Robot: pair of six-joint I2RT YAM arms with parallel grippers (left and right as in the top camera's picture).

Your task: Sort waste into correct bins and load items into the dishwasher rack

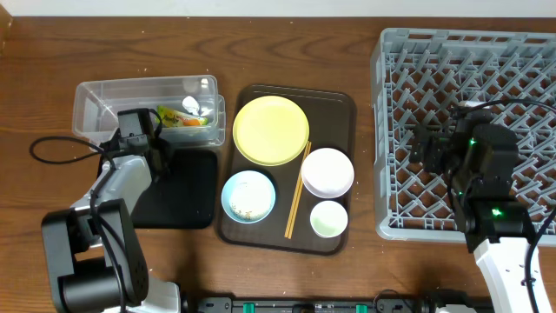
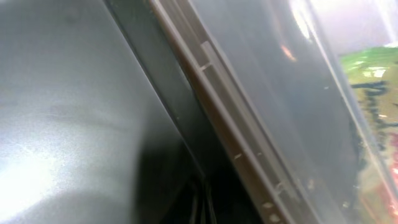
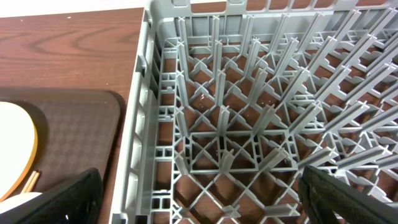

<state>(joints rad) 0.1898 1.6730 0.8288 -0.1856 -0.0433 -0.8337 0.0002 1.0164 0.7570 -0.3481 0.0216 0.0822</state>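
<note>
The clear tub [image 1: 104,97] holds the green-yellow-orange snack wrapper [image 1: 181,118] and the crumpled white scrap [image 1: 192,105]. The black tray [image 1: 187,193] lies just in front of it. My left gripper [image 1: 148,141] hangs low over the seam between tub and tray. Its fingers [image 2: 202,208] pinch the black tray's rim. The wrapper [image 2: 373,81] shows through the tub wall [image 2: 267,93]. My right gripper [image 1: 427,149] is open and empty over the grey dishwasher rack [image 1: 469,52], near its left wall [image 3: 140,124].
The brown serving tray [image 1: 334,100] carries the yellow plate [image 1: 271,130], white bowl [image 1: 327,171], light blue bowl [image 1: 248,195] with rice-like scraps, pale cup [image 1: 329,218] and chopsticks [image 1: 297,193]. A cable [image 1: 52,152] loops at the left.
</note>
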